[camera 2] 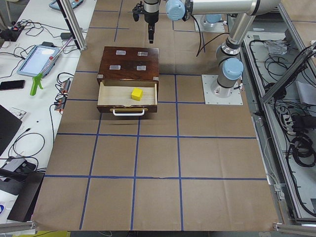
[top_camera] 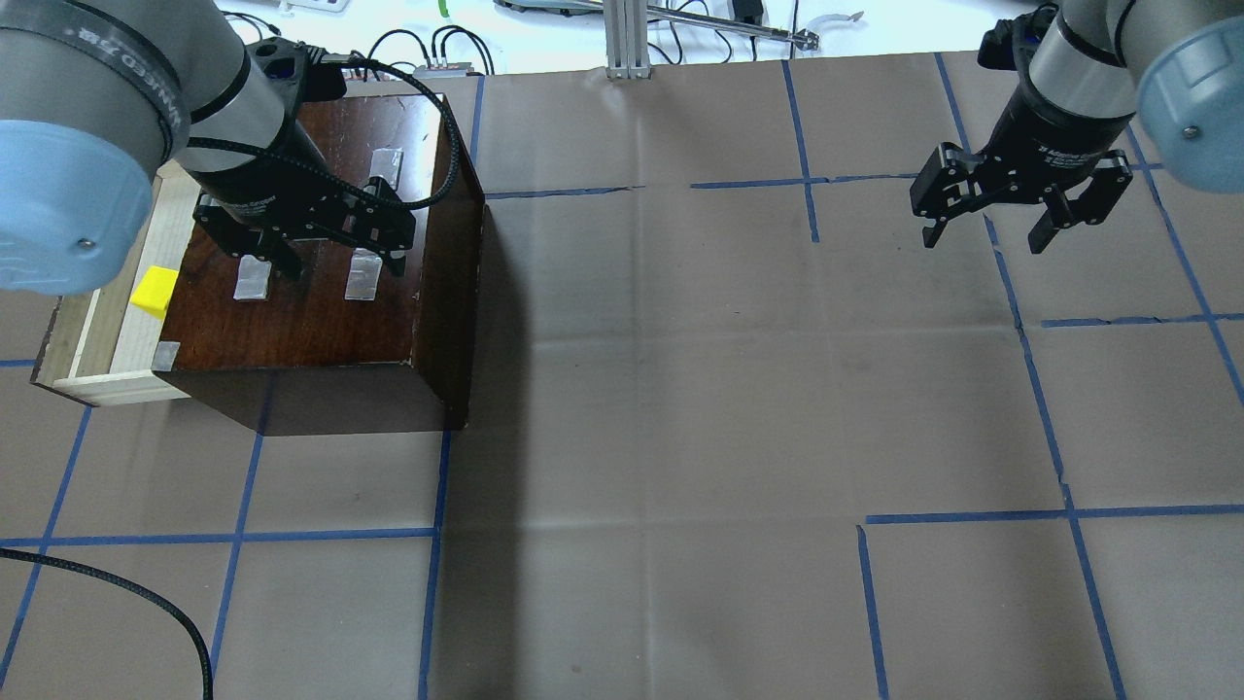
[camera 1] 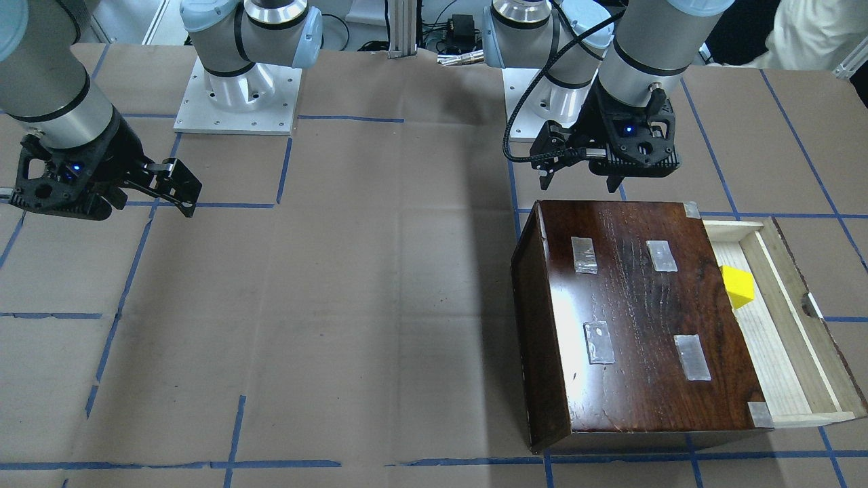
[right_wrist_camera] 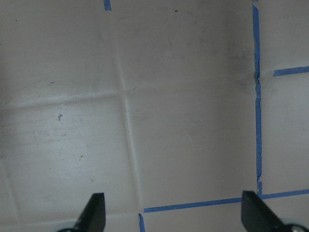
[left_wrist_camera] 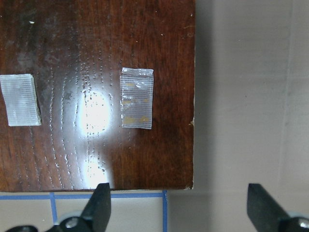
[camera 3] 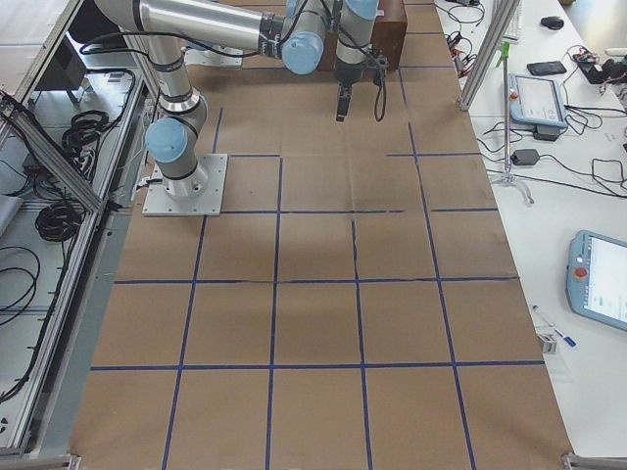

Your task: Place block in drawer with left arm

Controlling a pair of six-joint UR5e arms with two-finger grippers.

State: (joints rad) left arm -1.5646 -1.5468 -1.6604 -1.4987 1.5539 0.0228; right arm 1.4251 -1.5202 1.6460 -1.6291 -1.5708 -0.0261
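Note:
The yellow block (camera 1: 737, 286) lies inside the pulled-out drawer (camera 1: 766, 346) of the dark-brown wooden box (camera 1: 644, 318). The block also shows in the overhead view (top_camera: 155, 292) and the exterior left view (camera 2: 137, 94). My left gripper (top_camera: 342, 267) hovers above the box top (left_wrist_camera: 96, 72), open and empty, away from the drawer side. In the left wrist view the left gripper (left_wrist_camera: 178, 198) has its black fingertips (left_wrist_camera: 101, 195) spread wide over the box's edge. My right gripper (top_camera: 984, 238) is open and empty, above bare table far from the box.
Brown paper with blue tape lines (top_camera: 622, 389) covers the table. Tape patches (camera 1: 661, 256) sit on the box top. The arm base plates (camera 1: 237, 102) stand at the robot's side. A loose black cable (top_camera: 146, 603) lies at the near left corner.

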